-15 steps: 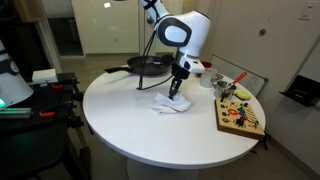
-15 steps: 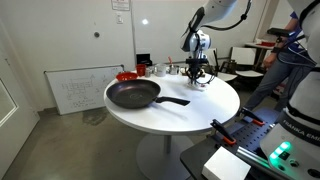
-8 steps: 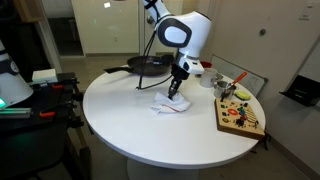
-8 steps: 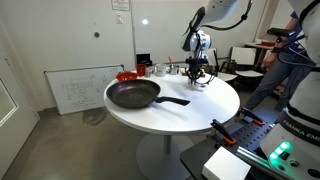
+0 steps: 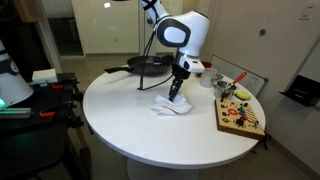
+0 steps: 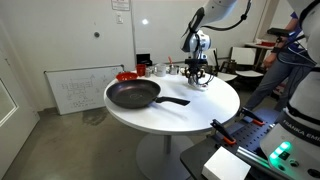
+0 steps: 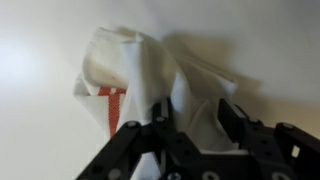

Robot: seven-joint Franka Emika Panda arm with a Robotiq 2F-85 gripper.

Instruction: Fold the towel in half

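The towel (image 5: 166, 106) is a small rumpled white cloth with thin red stripes, lying on the round white table (image 5: 125, 125) in front of the dark frying pan (image 5: 148, 65). It also shows in an exterior view (image 6: 204, 81) and fills the wrist view (image 7: 125, 65). My gripper (image 5: 174, 94) points straight down onto the towel. In the wrist view a raised fold of cloth sits loosely between the two parting black fingers (image 7: 190, 122). The gripper also shows in an exterior view (image 6: 198, 73).
The frying pan (image 6: 133, 95) lies on the table with its handle pointing off to the side. A wooden board with coloured pieces (image 5: 240, 115) sits at the table edge. Small items (image 5: 215, 80) stand behind the towel. A person (image 6: 290, 50) stands past the table.
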